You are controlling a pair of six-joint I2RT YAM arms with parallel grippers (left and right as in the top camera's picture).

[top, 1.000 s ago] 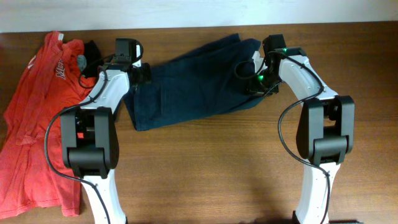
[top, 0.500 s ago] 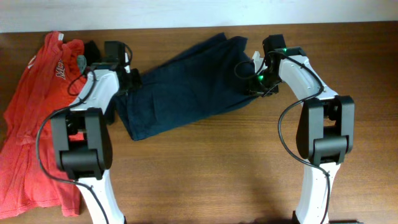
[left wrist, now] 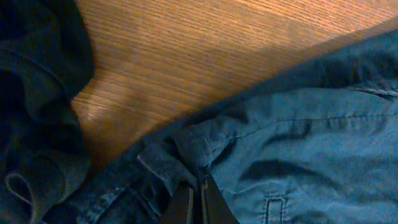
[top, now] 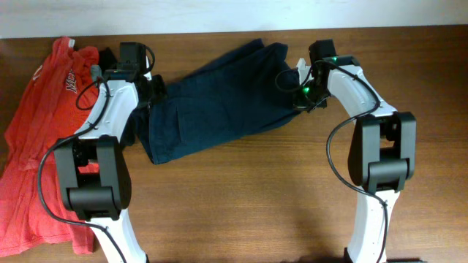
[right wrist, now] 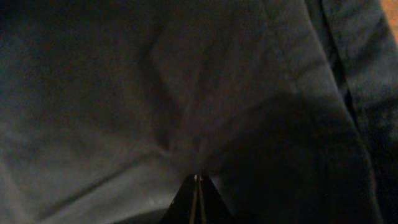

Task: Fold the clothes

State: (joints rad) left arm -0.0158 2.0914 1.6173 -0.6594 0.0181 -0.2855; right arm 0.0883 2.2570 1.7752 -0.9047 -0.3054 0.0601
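A dark navy pair of shorts (top: 219, 102) lies spread across the back middle of the wooden table. My left gripper (top: 150, 91) is shut on the shorts' left edge; in the left wrist view (left wrist: 198, 186) the closed fingers pinch a hemmed fold of blue denim-like cloth (left wrist: 298, 137). My right gripper (top: 298, 91) is shut on the shorts' right edge; in the right wrist view (right wrist: 196, 180) the closed fingertips sit in dark cloth (right wrist: 155, 81). A red shirt (top: 44, 124) lies on the left of the table.
A small dark item (top: 108, 57) lies by the red shirt's top edge. Bare wooden table (top: 248, 197) stretches in front of the shorts. A white wall runs along the back edge.
My left gripper has pulled the shorts' left edge further left, toward the red shirt, sliding the whole cloth with it. My right gripper has stayed in place.
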